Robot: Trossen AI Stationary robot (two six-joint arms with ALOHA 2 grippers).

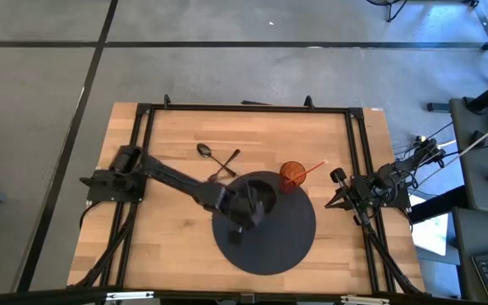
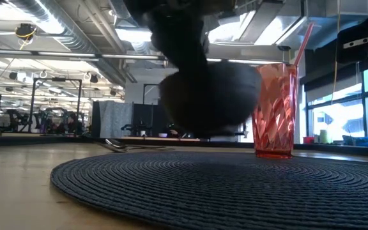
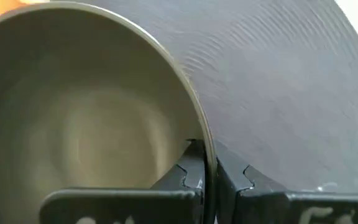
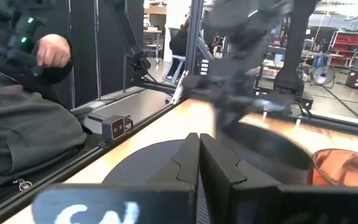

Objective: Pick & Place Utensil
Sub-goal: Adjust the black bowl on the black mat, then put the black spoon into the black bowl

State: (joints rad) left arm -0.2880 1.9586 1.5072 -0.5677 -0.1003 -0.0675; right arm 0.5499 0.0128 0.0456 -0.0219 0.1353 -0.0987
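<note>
Utensils first: a spoon (image 1: 204, 151) and a fork (image 1: 224, 165) lie crossed on the bare wood just off the round dark placemat (image 1: 291, 246), on its far-left side as I look down from above. From table height I see them only as a thin glint (image 2: 117, 145) past the mat's far edge. Neither is held.

My left gripper (image 1: 246, 203) hangs over the placemat's upper-left part. Its wrist camera shows the fingers (image 3: 191, 171) pinched on the rim of a grey bowl (image 3: 86, 118), one inside the wall and one outside, with the mat below. The low view shows that bowl (image 2: 225, 96) as a dark rounded mass clear of the mat, so I judge it carried, not set down. A red faceted tumbler (image 1: 292, 175) with a straw (image 1: 312, 169) stands on the mat's far edge, just right of the bowl.

My right gripper (image 4: 199, 163) waits at the table's right edge, right of the placemat, fingers pressed together on nothing. A person's hand (image 4: 53, 50) shows beyond the table frame.

Deciding relation: the utensils lie up and left of the left gripper, off the mat, and far closer to the left arm than the right. The fork's long axis runs diagonally, handle end pointing away from the mat; the spoon slants the other way across it. I judge the left arm must release the bowl first, then come back over the mat's edge.
</note>
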